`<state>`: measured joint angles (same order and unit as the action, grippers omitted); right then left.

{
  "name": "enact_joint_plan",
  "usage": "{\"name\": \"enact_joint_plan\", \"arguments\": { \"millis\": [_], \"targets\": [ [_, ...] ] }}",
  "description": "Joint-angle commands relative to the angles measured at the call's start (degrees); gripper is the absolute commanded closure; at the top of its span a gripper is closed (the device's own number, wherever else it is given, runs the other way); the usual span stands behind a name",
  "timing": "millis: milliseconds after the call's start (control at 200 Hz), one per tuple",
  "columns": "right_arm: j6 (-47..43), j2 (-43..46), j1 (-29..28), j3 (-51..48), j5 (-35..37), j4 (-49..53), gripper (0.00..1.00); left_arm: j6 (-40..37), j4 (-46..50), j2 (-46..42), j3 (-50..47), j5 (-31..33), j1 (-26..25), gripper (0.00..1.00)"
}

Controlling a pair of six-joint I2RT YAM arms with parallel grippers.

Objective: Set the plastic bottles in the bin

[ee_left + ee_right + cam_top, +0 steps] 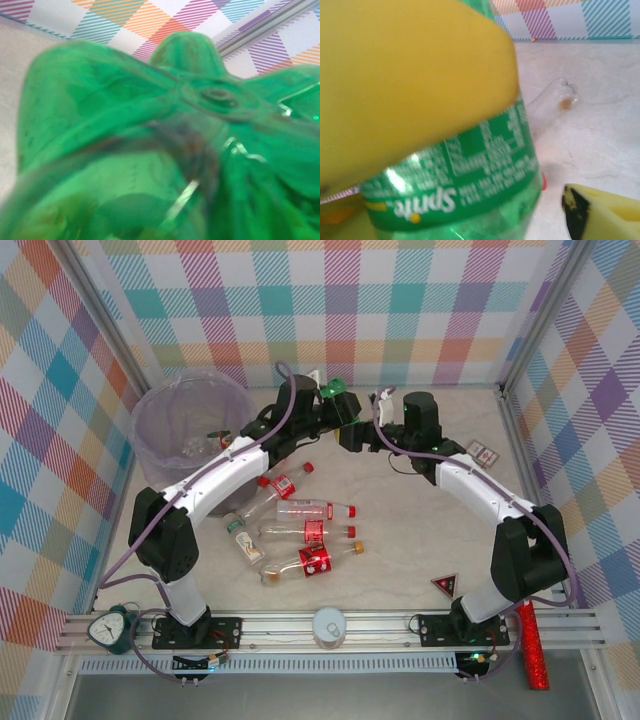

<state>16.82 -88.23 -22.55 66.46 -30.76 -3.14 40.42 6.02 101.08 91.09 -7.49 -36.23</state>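
Observation:
A green bottle [334, 392] hangs above the back of the table where both grippers meet. My left gripper [326, 402] has it by one end; its ribbed base [150, 125] looms blurred before that wrist camera, hiding the fingers. My right gripper [540, 145] stands open around the labelled green bottle [470, 190]: one yellow finger [420, 75] lies over it, the other finger [600, 212] is apart. Several clear red-labelled bottles [305, 532] lie mid-table. The pale-purple bin [165, 425] stands back left with bottles inside.
A clear bottle [552, 97] lies on the table beyond the right gripper. Along the near rail sit a green clock [112, 628], a white round lid [328, 625], a red triangle [445, 585] and a red glittery stick [535, 645]. A small card [484, 452] lies right.

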Motion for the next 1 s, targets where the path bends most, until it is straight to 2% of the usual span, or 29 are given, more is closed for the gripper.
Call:
{"name": "enact_joint_plan", "arguments": {
  "millis": [0,55,155,310,440,565,680,800,995],
  "targets": [
    [-5.65,3.06,-0.57,2.00,0.15,6.46,0.06,-1.53,-0.21,-1.15,2.85,0.39,0.71,0.63],
    [-7.48,4.16,-0.57,2.33,0.94,9.15,0.00,-1.96,0.33,-1.07,3.41,0.62,0.97,0.63],
    [-11.82,6.60,-0.46,3.19,3.46,15.72,0.01,-2.50,0.91,-1.08,3.96,0.78,1.41,0.65],
    [-16.94,12.49,-0.10,3.94,12.76,25.76,0.01,-4.23,3.70,-1.39,6.12,0.96,1.91,0.68],
    [-17.44,17.34,1.51,2.91,12.80,27.40,0.01,-7.62,8.14,-2.48,9.08,2.11,2.50,0.72],
    [-17.43,19.69,2.16,2.06,13.27,27.01,0.01,-11.19,14.54,-4.87,11.57,3.02,5.49,0.76],
    [-17.17,20.04,2.50,1.34,13.33,26.05,0.01,-13.25,19.40,-9.59,13.14,2.21,10.19,0.79],
    [-16.94,18.35,2.51,1.96,11.53,25.64,0.00,-12.39,21.69,-16.52,12.71,1.52,17.43,0.86],
    [-17.59,17.65,2.59,1.97,11.74,25.53,0.00,-13.83,28.29,-22.37,13.30,1.42,32.71,0.99]
  ]
}}
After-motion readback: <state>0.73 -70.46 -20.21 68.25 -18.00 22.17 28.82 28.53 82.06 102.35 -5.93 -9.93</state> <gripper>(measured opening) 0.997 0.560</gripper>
